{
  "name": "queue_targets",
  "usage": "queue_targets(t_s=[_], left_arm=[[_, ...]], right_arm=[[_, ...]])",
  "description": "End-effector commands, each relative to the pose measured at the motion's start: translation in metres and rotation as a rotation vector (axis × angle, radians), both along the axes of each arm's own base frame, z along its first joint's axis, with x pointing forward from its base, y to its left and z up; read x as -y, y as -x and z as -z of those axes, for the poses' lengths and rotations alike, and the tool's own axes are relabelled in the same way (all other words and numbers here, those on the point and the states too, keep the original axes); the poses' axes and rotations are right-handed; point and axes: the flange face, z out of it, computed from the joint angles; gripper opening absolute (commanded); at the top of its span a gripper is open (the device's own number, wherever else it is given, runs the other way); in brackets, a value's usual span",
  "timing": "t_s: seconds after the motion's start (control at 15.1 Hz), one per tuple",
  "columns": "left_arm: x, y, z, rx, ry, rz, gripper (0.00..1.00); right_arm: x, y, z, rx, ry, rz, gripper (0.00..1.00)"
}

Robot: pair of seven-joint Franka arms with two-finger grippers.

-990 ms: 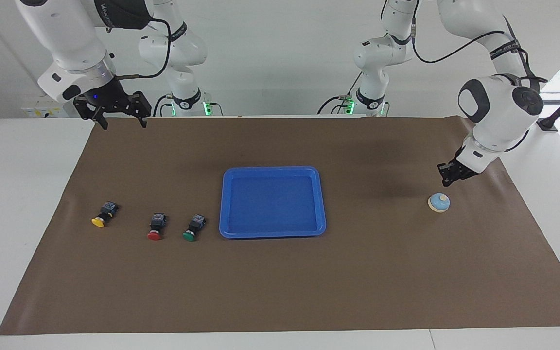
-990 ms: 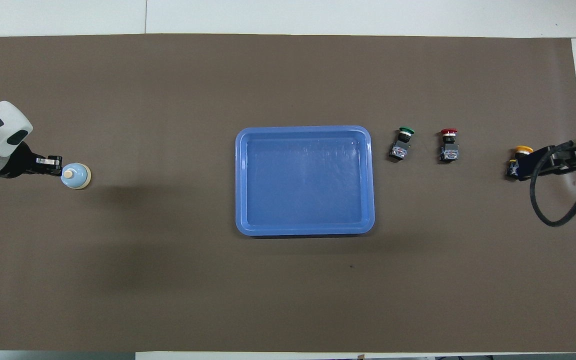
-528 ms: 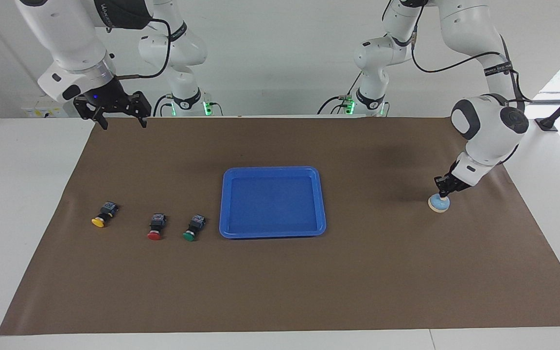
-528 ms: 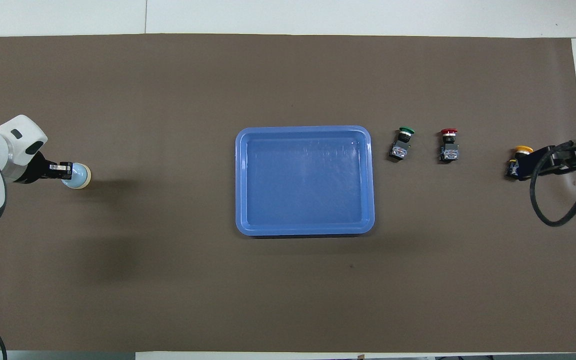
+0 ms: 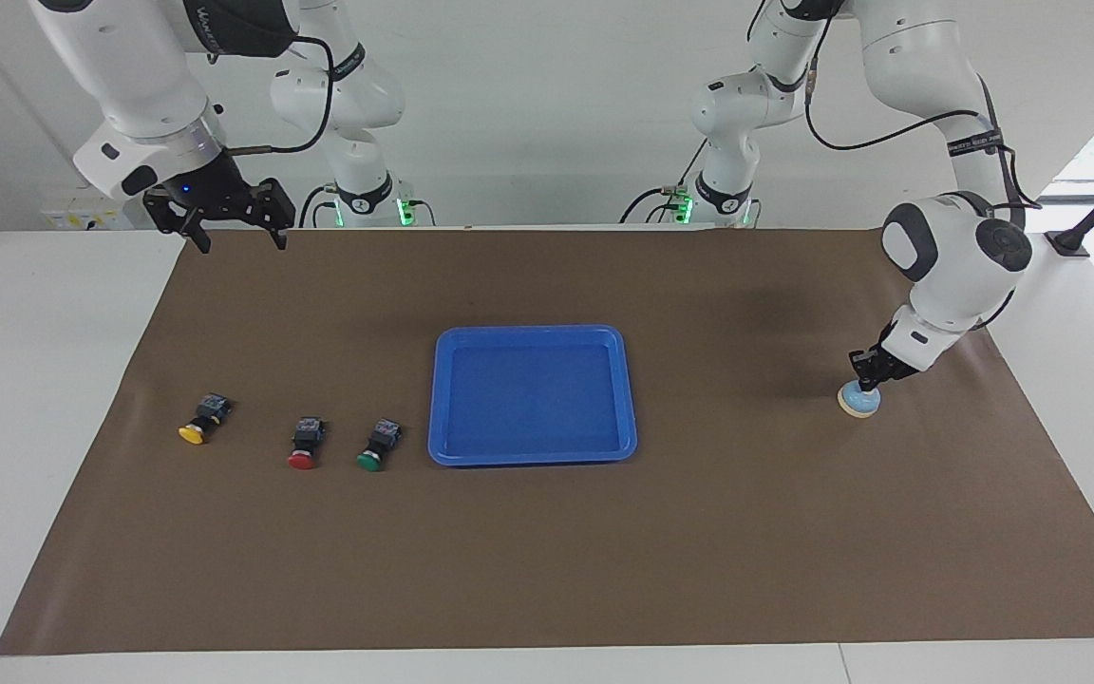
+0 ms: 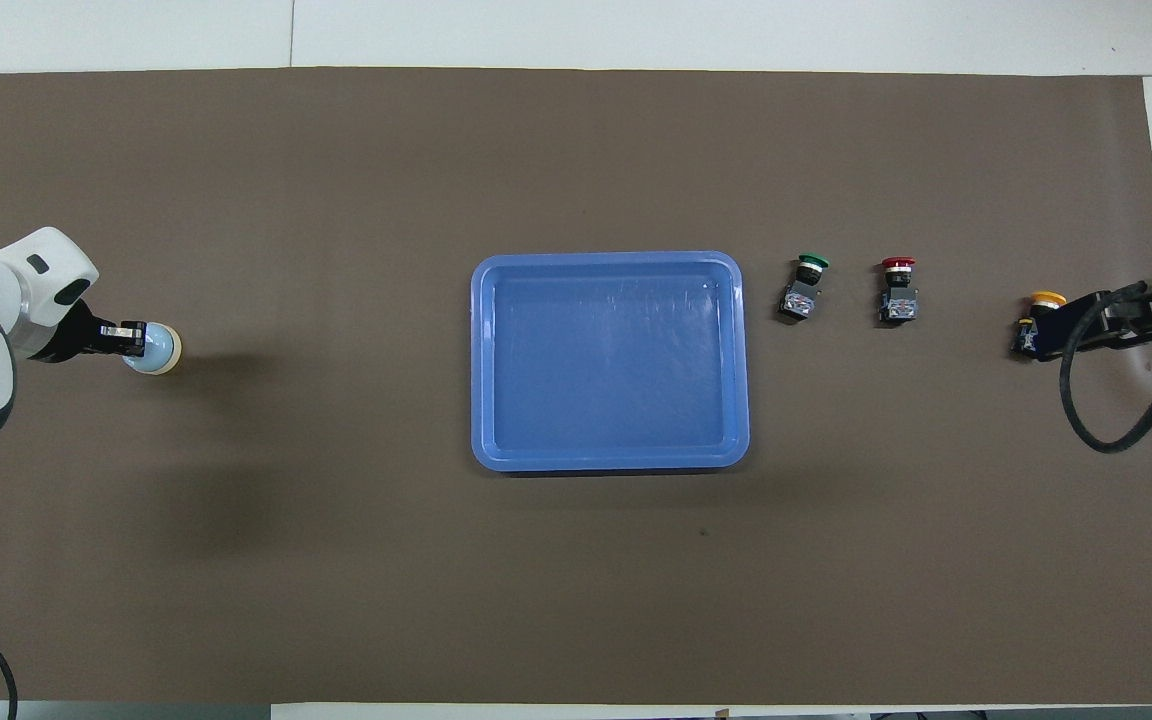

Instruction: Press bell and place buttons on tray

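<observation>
Directly beneath the left end effector [image 5: 865,380], which has descended since a second ago, the bell [image 5: 858,400] is touched on its top; its fingers are almost closed. Pressing appears under way. Right end effector [image 5: 235,226] waits released, well apart from the yellow button [image 5: 194,432], red button [image 5: 302,460], green button [image 5: 370,462] and tray [image 5: 533,453]. Nothing obstructs.

Surfaces and finishes, as we see them

We list a matt brown paper-like sheet [image 5: 547,551] over a smooth white counter [image 5: 44,380]; a glossy blue plastic tray [image 5: 533,333]; buttons [image 5: 305,443] with shiny coloured caps on matt black bodies; a smooth pale-blue bell [image 5: 858,401]; glossy white arm shells [image 5: 955,256].
</observation>
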Motion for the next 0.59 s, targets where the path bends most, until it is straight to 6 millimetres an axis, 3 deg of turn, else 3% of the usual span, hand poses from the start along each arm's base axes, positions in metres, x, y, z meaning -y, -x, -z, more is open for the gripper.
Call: queue_targets(t_s=[0.0, 0.13, 0.26, 0.53], left_arm=[[0.009, -0.009, -0.074, -0.051, -0.014, 0.025, 1.0], [0.027, 0.002, -0.123, -0.066, -0.018, 0.027, 1.0], [0.034, 0.022, -0.16, -0.06, -0.024, 0.011, 1.0], [0.06, 0.047, -0.188, -0.106, -0.036, -0.003, 1.0]], right_arm=[[0.003, 0.005, 0.0, 0.002, -0.02, -0.004, 1.0], [0.003, 0.005, 0.0, 0.002, -0.02, -0.004, 1.0], [0.003, 0.005, 0.0, 0.002, -0.02, -0.004, 1.0], [0.003, 0.005, 0.0, 0.002, -0.02, -0.004, 1.0]])
